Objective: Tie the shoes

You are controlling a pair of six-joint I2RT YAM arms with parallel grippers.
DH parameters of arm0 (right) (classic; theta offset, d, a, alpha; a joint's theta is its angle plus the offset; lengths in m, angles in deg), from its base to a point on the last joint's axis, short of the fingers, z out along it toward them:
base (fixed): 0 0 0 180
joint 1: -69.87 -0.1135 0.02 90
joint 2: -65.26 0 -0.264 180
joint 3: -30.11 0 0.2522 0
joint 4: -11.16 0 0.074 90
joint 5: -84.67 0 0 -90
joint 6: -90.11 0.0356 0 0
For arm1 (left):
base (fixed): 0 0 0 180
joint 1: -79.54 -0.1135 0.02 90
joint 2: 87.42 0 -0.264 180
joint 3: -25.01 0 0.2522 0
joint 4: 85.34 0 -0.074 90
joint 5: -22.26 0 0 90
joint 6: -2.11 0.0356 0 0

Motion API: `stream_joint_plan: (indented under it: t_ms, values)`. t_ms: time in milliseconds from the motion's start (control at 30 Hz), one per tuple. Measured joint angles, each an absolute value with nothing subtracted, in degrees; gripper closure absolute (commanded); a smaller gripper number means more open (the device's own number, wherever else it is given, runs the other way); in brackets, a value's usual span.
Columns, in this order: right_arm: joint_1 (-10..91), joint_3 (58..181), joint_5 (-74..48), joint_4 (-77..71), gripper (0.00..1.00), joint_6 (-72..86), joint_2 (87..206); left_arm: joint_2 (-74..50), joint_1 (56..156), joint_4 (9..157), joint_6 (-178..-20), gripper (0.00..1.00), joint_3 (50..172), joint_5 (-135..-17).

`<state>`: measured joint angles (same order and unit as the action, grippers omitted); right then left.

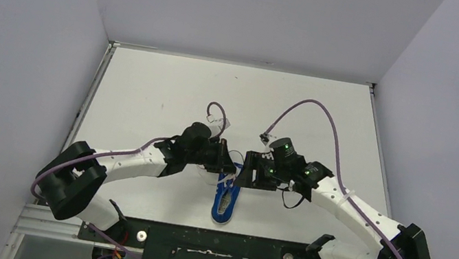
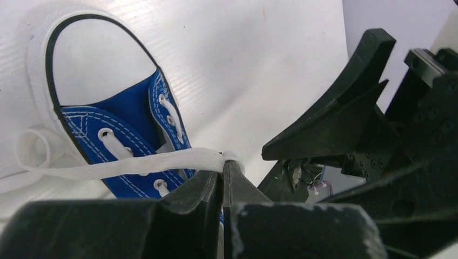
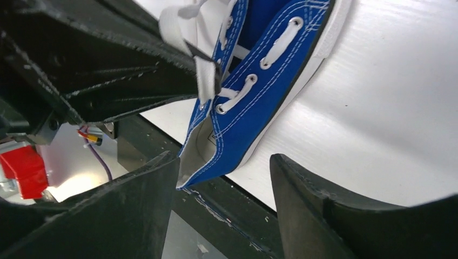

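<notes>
Small blue canvas sneaker point(image 1: 226, 202) sits on the white table point(image 1: 163, 91) between both arms, left gripper point(image 2: 224, 162) pinching its flat white lace point(image 2: 135, 164), right gripper point(image 3: 224, 159) gaping empty — tug hard and the light shoe probably just drags along.

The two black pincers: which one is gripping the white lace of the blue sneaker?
The left pincer: its jaws are shut on the flat white lace of the small blue canvas sneaker. The right pincer stands open, gripping nothing.
</notes>
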<state>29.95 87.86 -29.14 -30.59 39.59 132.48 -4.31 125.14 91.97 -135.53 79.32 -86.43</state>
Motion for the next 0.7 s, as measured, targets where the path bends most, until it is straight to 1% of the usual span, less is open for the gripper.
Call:
stream_joint_plan:
  t_ms: [133,333,533,700]
  values:
    - [25.36,87.47,-25.49,-29.24,0.36,42.24,132.81,-4.36,124.9,89.72,-135.55,1.0,79.65,-86.46]
    - [19.37,86.57,-18.06,-28.45,0.42,45.43,136.2,-4.18,124.42,87.84,-135.66,1.0,80.72,-87.75]
    - [15.61,82.2,-14.0,-25.78,0.43,47.2,138.71,-2.87,123.92,85.48,-135.31,1.0,84.15,-88.77]
    - [15.26,82.26,-10.96,-25.04,0.52,47.0,141.57,-1.49,122.54,85.5,-136.64,1.0,84.15,-89.63]
